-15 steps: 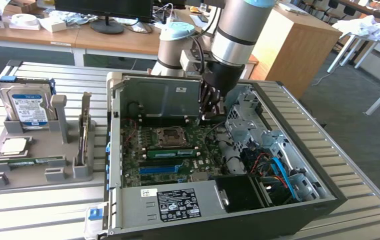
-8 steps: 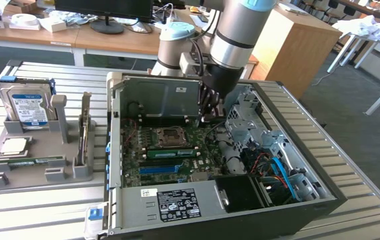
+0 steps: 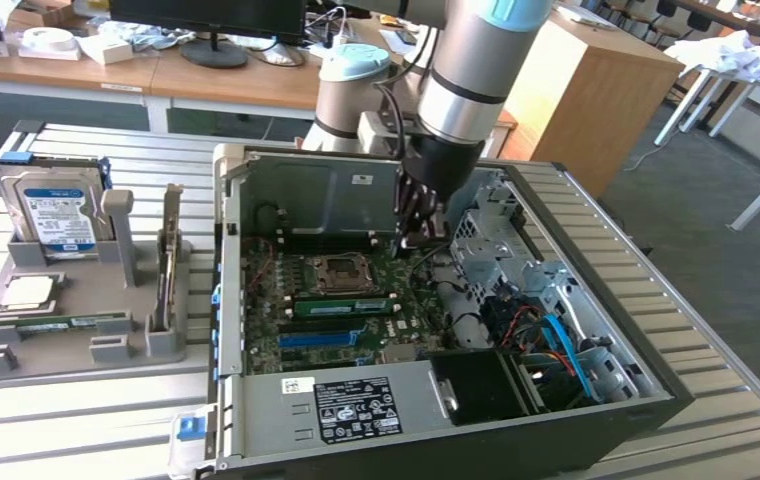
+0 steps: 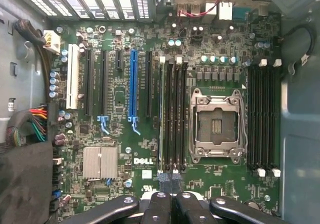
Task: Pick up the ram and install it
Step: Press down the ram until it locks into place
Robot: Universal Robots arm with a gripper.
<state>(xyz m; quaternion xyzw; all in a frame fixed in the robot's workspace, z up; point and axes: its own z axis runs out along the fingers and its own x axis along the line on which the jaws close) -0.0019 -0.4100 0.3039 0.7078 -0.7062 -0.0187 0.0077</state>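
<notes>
While shut, claw (image 3: 414, 238) near slotted ram (image 3: 343, 305)

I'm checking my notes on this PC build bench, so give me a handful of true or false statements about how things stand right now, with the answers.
1. The gripper is over the motherboard, inside the open computer case. True.
2. The gripper's jaws are wide open. False: they are shut.
3. The hard drive stands upright in the grey holder outside the case. True.
4. A processor sits in the motherboard's socket. False: the socket is empty, and the silver processor chip lies in the holder.
5. A green ram stick stands on edge in the holder. True.
</notes>
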